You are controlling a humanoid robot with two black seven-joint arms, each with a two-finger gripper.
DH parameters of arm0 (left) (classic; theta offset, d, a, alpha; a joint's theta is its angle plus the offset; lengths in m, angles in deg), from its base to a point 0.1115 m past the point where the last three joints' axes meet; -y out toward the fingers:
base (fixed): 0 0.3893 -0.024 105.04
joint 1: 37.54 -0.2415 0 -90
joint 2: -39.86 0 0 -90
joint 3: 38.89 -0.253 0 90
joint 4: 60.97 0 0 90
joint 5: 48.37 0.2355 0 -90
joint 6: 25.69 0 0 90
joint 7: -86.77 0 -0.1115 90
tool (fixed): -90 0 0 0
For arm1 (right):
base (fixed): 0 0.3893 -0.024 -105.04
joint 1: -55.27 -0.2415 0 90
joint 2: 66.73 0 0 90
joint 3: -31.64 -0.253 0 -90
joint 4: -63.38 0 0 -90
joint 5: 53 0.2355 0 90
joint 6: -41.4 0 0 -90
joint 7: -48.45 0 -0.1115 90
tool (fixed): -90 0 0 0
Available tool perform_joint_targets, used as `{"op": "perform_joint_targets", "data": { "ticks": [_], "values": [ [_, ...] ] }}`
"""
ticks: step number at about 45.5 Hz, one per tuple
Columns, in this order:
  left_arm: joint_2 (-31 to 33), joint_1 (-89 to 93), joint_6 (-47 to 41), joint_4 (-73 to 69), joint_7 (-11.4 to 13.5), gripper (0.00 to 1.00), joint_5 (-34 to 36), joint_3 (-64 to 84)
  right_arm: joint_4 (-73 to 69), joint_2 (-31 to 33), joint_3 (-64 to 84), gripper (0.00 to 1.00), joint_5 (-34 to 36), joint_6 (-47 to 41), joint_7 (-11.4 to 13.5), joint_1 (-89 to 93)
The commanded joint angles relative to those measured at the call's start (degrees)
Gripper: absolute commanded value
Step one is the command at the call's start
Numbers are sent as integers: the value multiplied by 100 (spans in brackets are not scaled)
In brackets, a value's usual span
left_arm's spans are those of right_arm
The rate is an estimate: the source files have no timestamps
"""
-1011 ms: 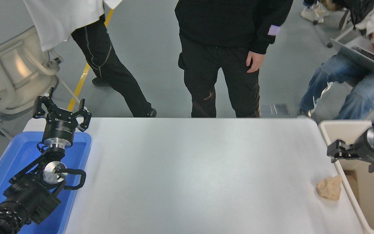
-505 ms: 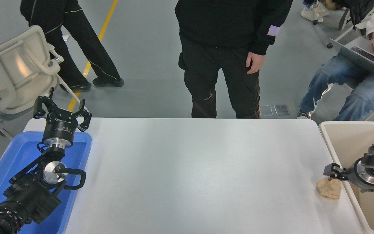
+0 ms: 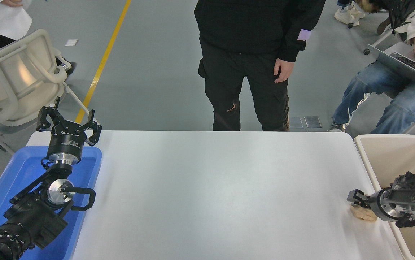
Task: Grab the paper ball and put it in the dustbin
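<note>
Right gripper [image 3: 355, 199] down over the paper ball [image 3: 363, 213] at the counter's [image 3: 222, 187] right edge.
Beside the white counter, the beige dustbin [image 3: 373, 164] stands just right of the ball, the right arm reaching across its rim. The ball lies on the counter, partly hidden under the gripper; whether its fingers grip it cannot be told. The left gripper [image 3: 68, 124] sits open above the blue tray [image 3: 20, 169].

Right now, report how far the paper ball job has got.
Done: the right claw has reached the paper ball at the table's right edge. In hand: it sits over the ball, which is on the table beside the dustbin; whether it grips is unclear. Left: lifting the ball and dropping it in. The left claw is parked above the blue tray.
</note>
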Motion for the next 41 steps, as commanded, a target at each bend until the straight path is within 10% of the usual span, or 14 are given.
{"op": "perform_joint_targets", "data": {
  "ticks": [1, 6, 27, 41],
  "values": [
    [-1, 1, 0, -4, -2, 99, 0, 0, 86, -40, -71, 23, 47, 164, 1, 149],
    [-1, 1, 0, 4, -2, 99, 0, 0, 42, -40, -79, 0, 74, 94, 36, 140],
    [-1, 1, 0, -4, -2, 99, 0, 0, -712, 390, 35, 0, 619, -46, 45, -579],
    [-1, 1, 0, 4, -2, 99, 9, 0, -1821, 1366, 1072, 0, 408, -2919, 10, -3558]
  ]
}}
